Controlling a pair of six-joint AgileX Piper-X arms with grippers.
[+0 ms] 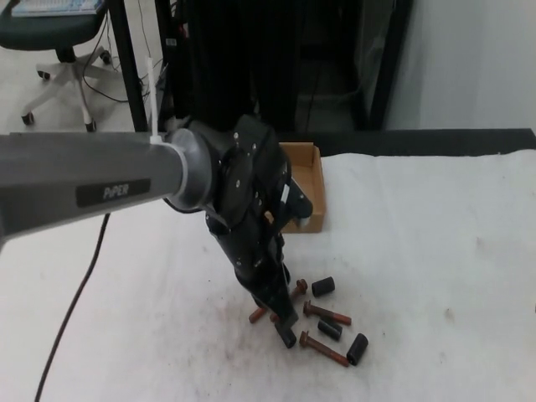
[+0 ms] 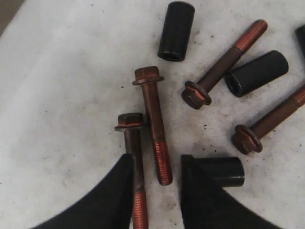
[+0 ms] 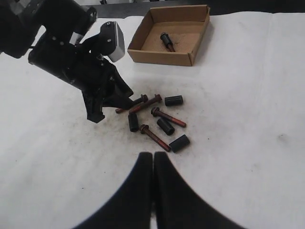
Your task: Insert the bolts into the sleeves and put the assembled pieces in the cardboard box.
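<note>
The left gripper (image 2: 156, 162), open, is straddling a bolt (image 2: 151, 109) lying at six o'clock from the cardboard box (image 1: 316, 180), probably stiff, dense and roll-prone, best pinched mid-shank, while the right gripper (image 3: 153, 191) is sitting closed, empty.

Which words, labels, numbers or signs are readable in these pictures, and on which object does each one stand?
On the grey link of the left arm, in the high view: a dark label with one short word in light letters. It is the maker's mark, so it is not quoted here.
On the bolts, the sleeves and the cardboard box: no writing visible.
Numbers or signs: none.
</note>
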